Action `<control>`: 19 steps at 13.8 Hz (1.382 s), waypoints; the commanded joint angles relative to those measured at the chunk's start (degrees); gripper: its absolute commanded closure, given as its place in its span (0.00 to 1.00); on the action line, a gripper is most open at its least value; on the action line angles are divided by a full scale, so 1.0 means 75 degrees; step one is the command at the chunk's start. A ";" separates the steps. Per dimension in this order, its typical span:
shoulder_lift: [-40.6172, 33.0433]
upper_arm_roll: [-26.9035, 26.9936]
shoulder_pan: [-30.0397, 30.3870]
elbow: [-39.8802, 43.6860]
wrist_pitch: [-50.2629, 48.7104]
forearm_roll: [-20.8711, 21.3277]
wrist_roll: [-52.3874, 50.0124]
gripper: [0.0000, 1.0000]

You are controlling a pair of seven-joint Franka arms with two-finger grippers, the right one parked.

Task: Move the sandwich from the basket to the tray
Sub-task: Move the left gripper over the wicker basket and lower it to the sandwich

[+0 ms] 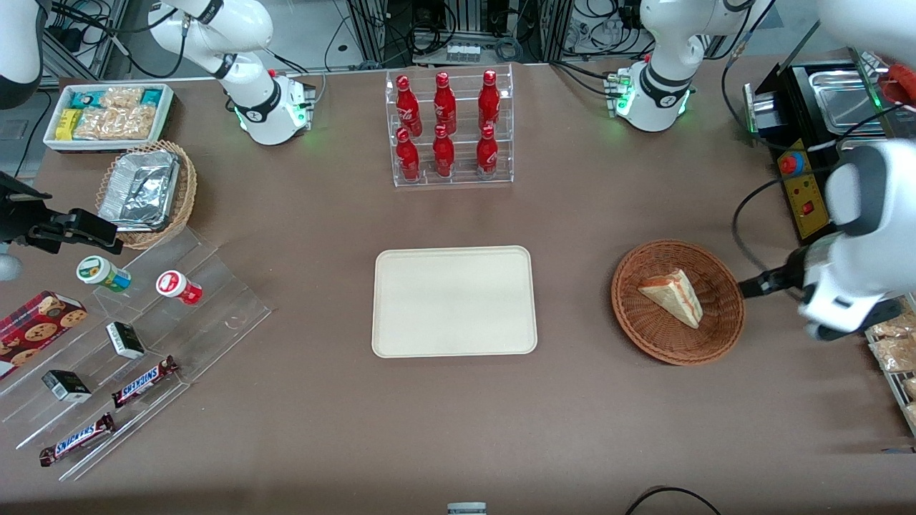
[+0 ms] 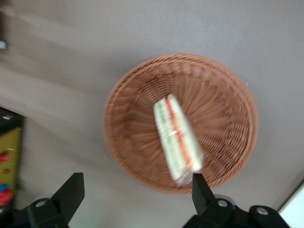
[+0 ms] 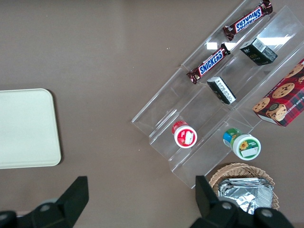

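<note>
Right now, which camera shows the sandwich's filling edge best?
The left wrist view: the sandwich lies in the basket with its red and green layers facing the camera, between the open gripper fingers. The front view shows the sandwich smaller, mostly its bread face. The right wrist view misses it.

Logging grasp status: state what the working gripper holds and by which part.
Nothing is held. The gripper hangs open above the basket; the sandwich lies in it, untouched.
</note>
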 commanded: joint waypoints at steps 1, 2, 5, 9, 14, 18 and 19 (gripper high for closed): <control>-0.0098 0.0020 -0.0380 -0.0761 0.0990 0.0099 -0.2103 0.00; -0.0179 0.0020 -0.0496 -0.1147 0.1377 0.0099 -0.2564 0.00; -0.0729 0.0020 -0.0638 -0.2353 0.2467 0.0088 -0.3445 0.00; -0.1434 0.0020 -0.0638 -0.3973 0.4178 -0.0006 -0.3729 0.00; -0.1306 -0.0004 -0.0837 -0.4479 0.5282 -0.0029 -0.4150 0.00; -0.0989 -0.0086 -0.0942 -0.4560 0.5541 -0.0006 -0.4362 0.00; -0.0907 -0.0074 -0.0943 -0.4596 0.5587 0.0029 -0.4350 0.00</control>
